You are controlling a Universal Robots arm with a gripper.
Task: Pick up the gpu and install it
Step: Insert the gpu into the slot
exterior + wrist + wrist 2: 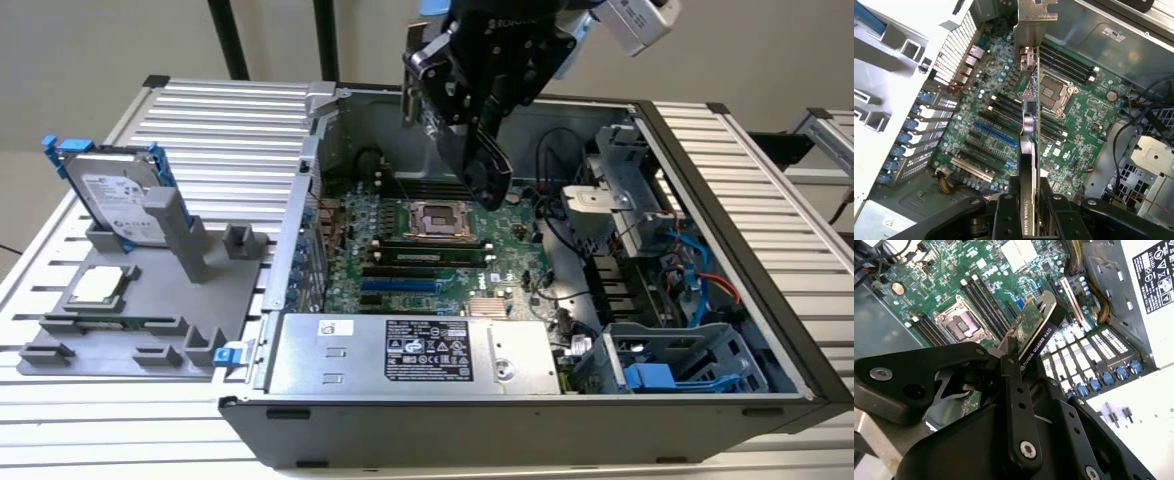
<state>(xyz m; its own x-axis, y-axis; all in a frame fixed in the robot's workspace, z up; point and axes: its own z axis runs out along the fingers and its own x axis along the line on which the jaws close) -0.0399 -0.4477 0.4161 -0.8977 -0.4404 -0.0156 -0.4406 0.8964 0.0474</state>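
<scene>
My gripper (467,130) is shut on the gpu (489,178) and holds it in the air over the open computer case (727,230), above the green motherboard (400,255) near the processor socket (438,220). In both wrist views the black fingers (1015,371) clamp the card's two faces. The gpu (1038,322) shows its green board and black cooler block; seen edge-on, the gpu (1029,117) reaches out over the board with its silver bracket (1036,20) at the far end. The long expansion slots (994,135) lie below and to one side of the card.
On the exterior view's left a grey holder (200,290) carries a silver hard drive with blue rails (120,200), a processor chip (104,285) and a memory stick (114,322). The power supply (414,350), cables (694,270) and a drive cage (667,365) crowd the case.
</scene>
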